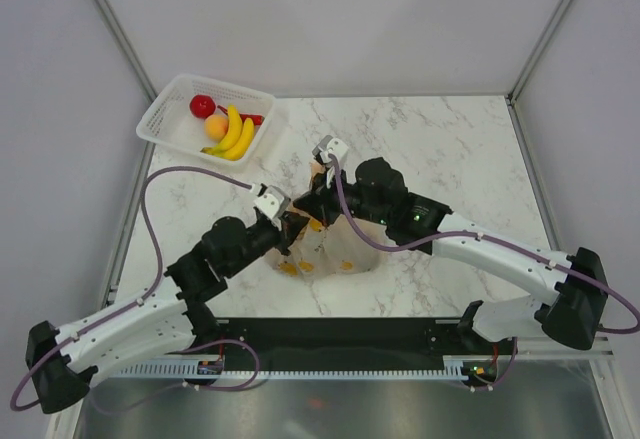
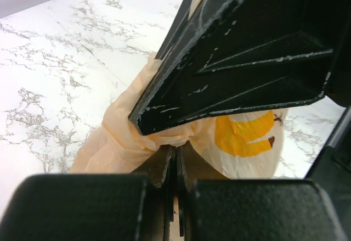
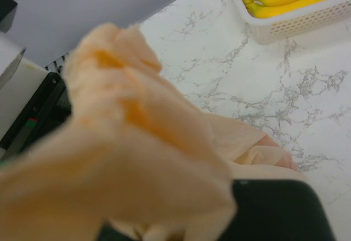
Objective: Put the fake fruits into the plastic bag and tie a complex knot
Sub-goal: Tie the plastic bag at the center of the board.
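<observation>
—While both hands are pinched shut at the top of the bag (image 1: 325,251), which way does it lie from them?

—Toward the near edge. The left hand (image 1: 288,222) and the right hand (image 1: 316,197) meet close together over the middle of the surface (image 1: 450,149), each closed on a bunch of the thin peach film. The bag's body spreads from there toward the arm bases. Its long axis runs far to near, with the gathered end far and the wide end near.

—Does the left wrist view agree?

—Yes. The fingers (image 2: 164,167) are pressed together with film right at their tips, and the right hand's dark body sits just above them. From the right wrist, crumpled film fills the front, too blurred to show any knot.

—And the fruit?

—It is in the white basket (image 1: 160,119) at the far left corner, well apart from the bag: bananas (image 1: 235,131), an apple (image 1: 202,106), a peach (image 1: 216,126) and a red chili (image 1: 256,119). The bananas lie roughly near to far, leaning a little rightward at the far end.

—Which arm suits the reach?

—The left, I judge. The basket lies far and left of its hand, and the right arm would have to cross over the bag. I cannot tell whether anything is inside the bag.
</observation>
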You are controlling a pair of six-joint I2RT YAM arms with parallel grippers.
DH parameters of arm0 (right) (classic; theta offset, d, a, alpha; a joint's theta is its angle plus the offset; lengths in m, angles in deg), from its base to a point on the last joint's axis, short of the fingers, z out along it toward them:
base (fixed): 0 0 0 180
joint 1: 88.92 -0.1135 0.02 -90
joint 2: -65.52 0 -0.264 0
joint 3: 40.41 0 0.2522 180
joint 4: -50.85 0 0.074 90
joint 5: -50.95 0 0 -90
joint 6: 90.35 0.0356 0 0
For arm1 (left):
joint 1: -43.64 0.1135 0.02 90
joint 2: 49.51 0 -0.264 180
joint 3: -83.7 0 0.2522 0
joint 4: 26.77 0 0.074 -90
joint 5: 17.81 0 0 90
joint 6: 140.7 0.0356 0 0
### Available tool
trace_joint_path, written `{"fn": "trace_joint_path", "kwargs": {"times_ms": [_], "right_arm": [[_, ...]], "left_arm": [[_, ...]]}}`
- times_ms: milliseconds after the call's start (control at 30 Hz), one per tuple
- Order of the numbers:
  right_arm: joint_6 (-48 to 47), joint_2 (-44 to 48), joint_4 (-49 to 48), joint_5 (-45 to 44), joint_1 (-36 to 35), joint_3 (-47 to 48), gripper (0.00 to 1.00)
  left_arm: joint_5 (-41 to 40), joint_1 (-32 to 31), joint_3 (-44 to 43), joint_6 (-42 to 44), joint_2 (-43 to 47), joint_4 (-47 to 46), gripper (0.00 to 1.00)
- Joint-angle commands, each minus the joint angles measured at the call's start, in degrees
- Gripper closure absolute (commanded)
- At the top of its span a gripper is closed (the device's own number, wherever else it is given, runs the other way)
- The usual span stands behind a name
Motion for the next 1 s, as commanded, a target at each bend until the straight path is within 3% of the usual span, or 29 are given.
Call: {"fn": "trace_joint_path", "kwargs": {"times_ms": [0,233,633,833,967], "right_arm": [[1.40,2.66,-0.60,2.36,-2.49,5.11,1.00],[3.33,2.58,1.42,4.91,-4.61,7.75,1.00],[6.41,1.70,-2.10,11.41,-5.57,8.36,1.00],[6.76,1.70,-4.28,14.48,-3.38,4.24,1.00],[9.13,-0.58,-12.53,20.98,0.57,0.02,1.00]], "left_arm": [[-1.36,-0.09,-2.44,-4.78,5.58,3.95,0.98],[-1.10,-0.09,-4.28,-6.89,12.71,9.67,0.98],[0.74,-0.18,-7.71,-6.63,15.44,12.31,0.98],[0.14,-0.18,-6.66,-7.07,12.46,11.96,0.97],[-6.43,-0.18,-3.68,-7.77,9.91,9.59,0.98]]}}
